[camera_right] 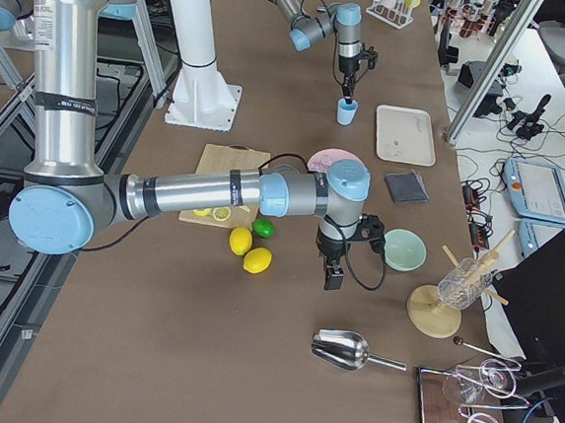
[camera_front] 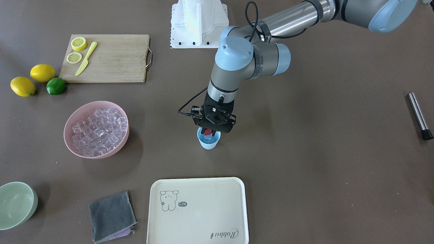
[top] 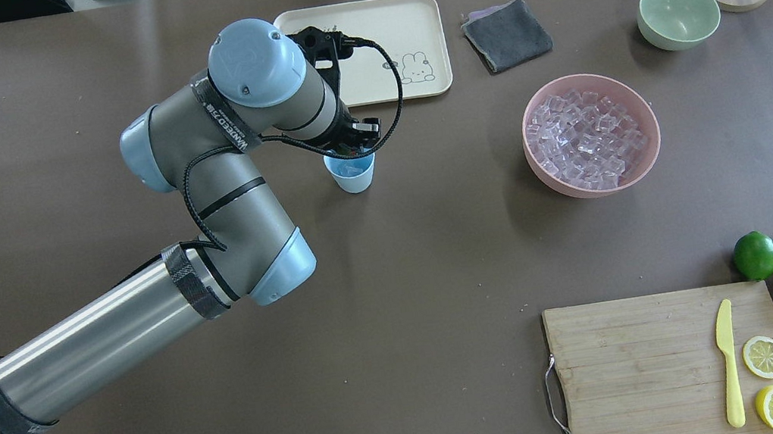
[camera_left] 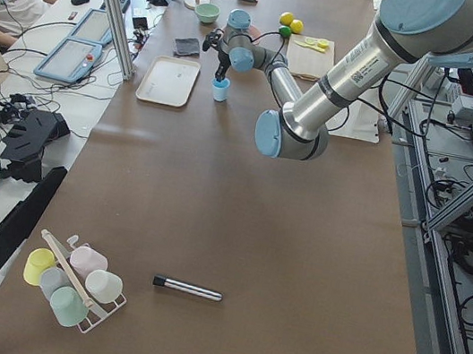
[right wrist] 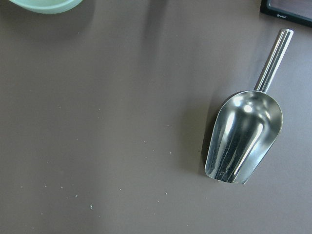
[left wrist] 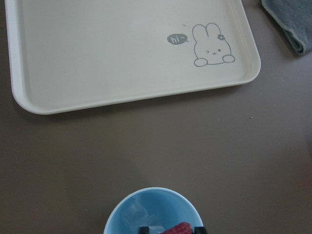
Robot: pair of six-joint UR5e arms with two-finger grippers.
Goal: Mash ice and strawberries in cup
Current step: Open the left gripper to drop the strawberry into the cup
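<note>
The pale-blue cup (camera_front: pixel 209 142) stands mid-table; it also shows in the overhead view (top: pixel 353 176). My left gripper (camera_front: pixel 208 129) hangs right over its mouth, shut on the dark-red strawberry (left wrist: pixel 178 228), which sits at rim height. A clear ice cube (left wrist: pixel 134 213) lies inside the cup. Several more ice cubes (camera_front: pixel 99 131) fill the pink bowl (camera_front: pixel 73 145) beside the cup. My right gripper (camera_right: pixel 333 275) hovers low over the table at the far right end, past the green bowl; I cannot tell whether it is open or shut.
A cream tray (camera_front: pixel 198 210) lies just beyond the cup, with a grey cloth (camera_front: pixel 112 217) and a pale-green bowl (camera_front: pixel 17 205) next to it. A metal muddler (camera_front: pixel 419 116) lies far out on my left. A steel scoop (right wrist: pixel 243 139) lies under my right wrist.
</note>
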